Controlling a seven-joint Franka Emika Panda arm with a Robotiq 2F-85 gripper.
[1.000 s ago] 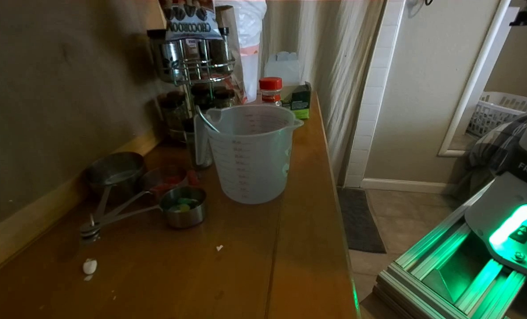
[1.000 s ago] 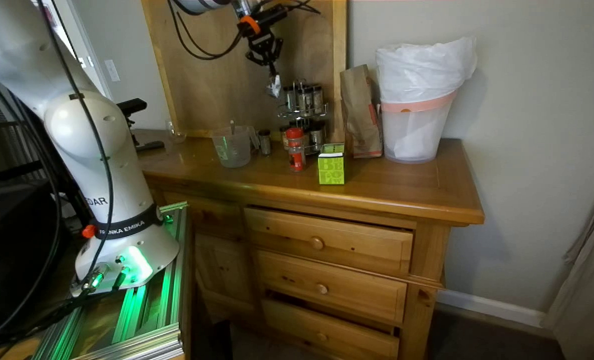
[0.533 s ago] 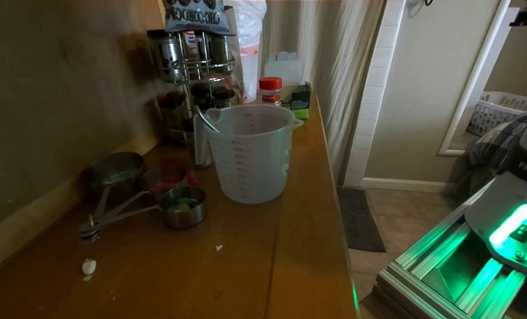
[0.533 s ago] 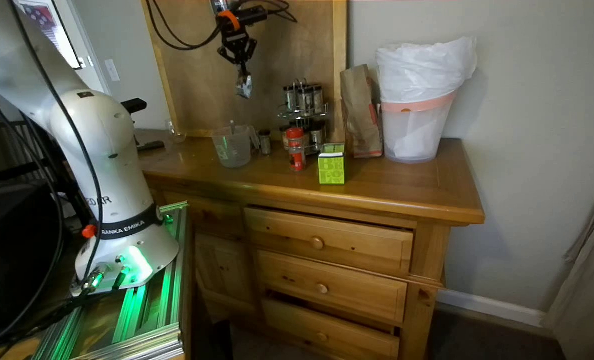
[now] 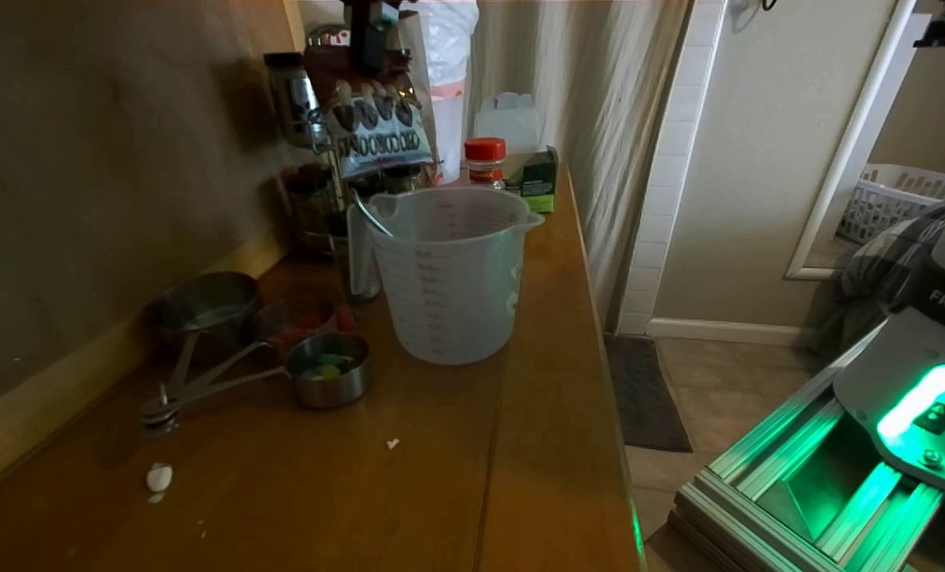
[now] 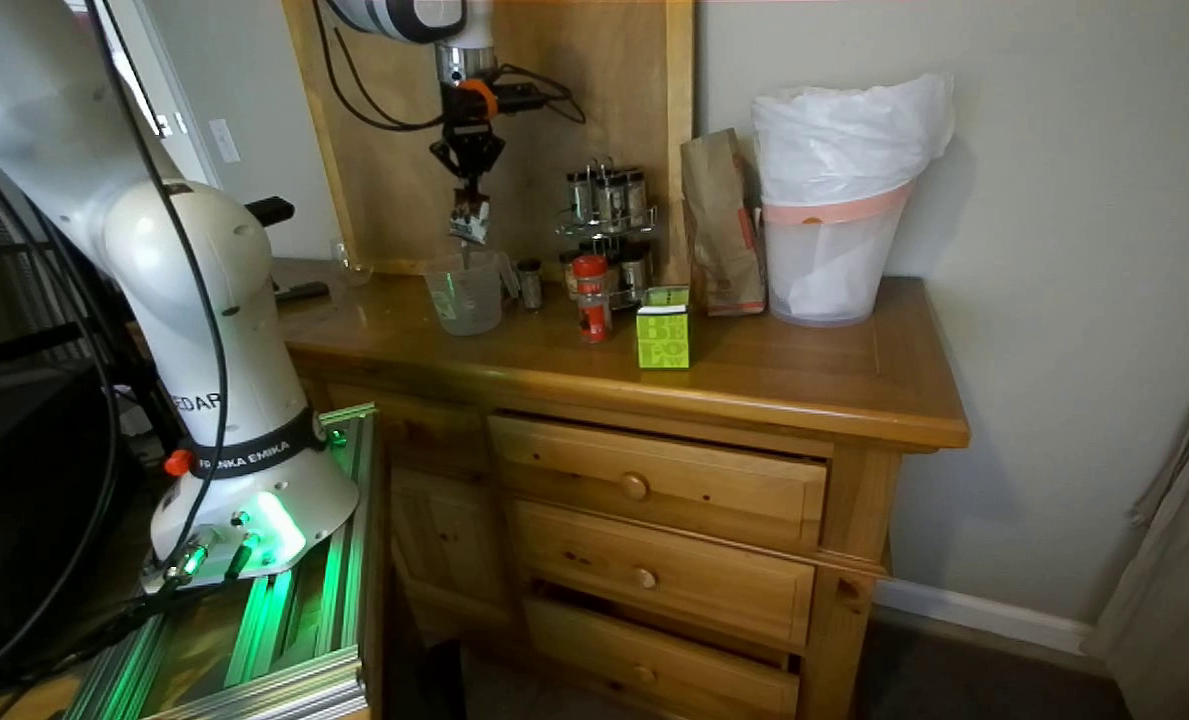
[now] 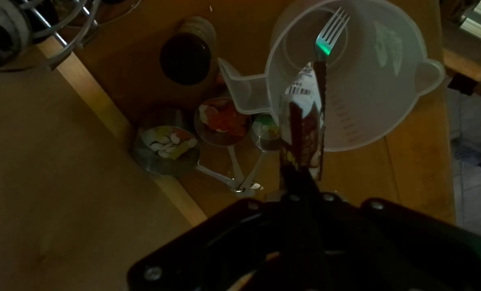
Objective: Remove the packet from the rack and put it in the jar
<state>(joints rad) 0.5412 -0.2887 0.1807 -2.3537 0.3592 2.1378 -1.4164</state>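
Note:
The packet is dark reddish with a whitish printed part. It hangs below my gripper in an exterior view, and shows in an exterior view and in the wrist view. My gripper is shut on its top edge; the fingertips meet on it in the wrist view. The jar, a translucent jug, stands upright on the dresser top. The packet is above the jug and covers part of its handle-side rim in the wrist view. The wire rack of spice bottles stands beside it.
A fork leans inside the jug. Metal measuring cups lie near it. A small spice jar, a red-lidded container, a green box, a paper bag and a lined bin stand on the dresser.
My gripper has moved with the packet away from the rack to above the jug. It has come lower in the last half second. The jug and rack have not moved.

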